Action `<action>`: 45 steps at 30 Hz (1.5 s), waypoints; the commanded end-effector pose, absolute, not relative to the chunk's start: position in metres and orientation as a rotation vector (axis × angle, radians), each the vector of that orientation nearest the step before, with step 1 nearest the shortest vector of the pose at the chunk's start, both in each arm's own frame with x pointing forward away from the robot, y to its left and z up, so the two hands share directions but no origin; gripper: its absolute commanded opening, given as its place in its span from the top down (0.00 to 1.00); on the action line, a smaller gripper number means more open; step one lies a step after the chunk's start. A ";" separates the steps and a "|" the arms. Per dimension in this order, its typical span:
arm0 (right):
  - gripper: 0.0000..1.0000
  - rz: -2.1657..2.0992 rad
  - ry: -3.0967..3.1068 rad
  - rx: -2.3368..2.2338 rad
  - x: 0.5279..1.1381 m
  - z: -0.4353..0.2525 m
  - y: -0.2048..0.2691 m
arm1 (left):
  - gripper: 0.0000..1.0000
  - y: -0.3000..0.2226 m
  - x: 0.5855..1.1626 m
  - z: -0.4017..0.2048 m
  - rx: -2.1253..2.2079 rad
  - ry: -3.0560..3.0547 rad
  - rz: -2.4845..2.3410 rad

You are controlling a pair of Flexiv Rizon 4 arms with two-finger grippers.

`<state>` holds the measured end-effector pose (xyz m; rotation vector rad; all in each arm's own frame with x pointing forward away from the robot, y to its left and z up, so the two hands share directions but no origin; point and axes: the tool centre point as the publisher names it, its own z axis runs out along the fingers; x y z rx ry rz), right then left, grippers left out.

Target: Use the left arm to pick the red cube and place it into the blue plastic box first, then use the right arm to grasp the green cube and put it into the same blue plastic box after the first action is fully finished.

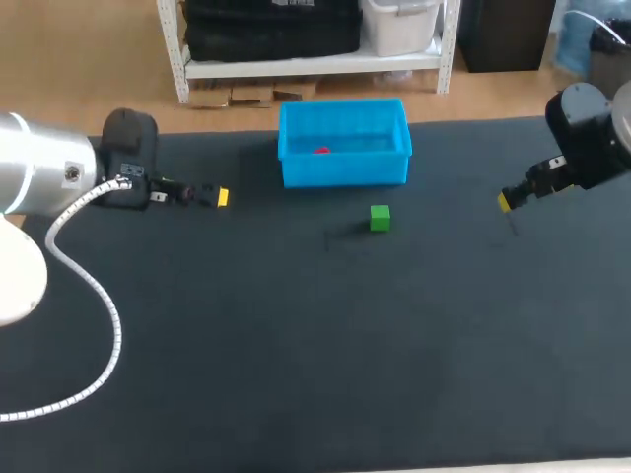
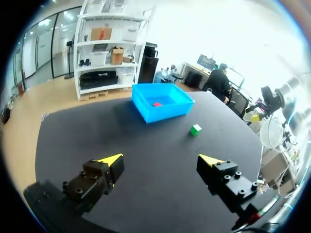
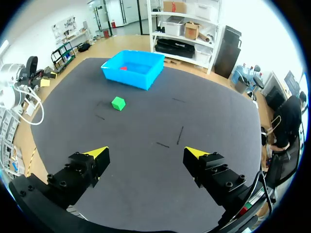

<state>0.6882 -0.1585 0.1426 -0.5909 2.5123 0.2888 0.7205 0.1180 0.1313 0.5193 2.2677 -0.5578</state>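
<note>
Right wrist view: green cube ahead of gripper

The left arm is a silver cylinder with a black wrist housing, trailing a white ribbed cable. The right arm ends in rounded black casing. The left claw and right claw have blocky black fingers with screws and yellow tips.

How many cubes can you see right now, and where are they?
2. The red cube lies inside the blue plastic box; the green cube sits on the table in front of that box, apart from it. I see no others.
</note>
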 end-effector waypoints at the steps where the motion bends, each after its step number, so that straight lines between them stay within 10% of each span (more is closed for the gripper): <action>1: 0.00 0.288 2.511 -0.590 0.688 0.142 -0.159 | 0.00 0.117 0.725 0.132 0.542 2.251 -0.574; 45: 0.00 0.410 2.840 -0.501 0.760 0.107 -0.079 | 0.00 0.114 0.723 0.133 0.591 2.274 -0.538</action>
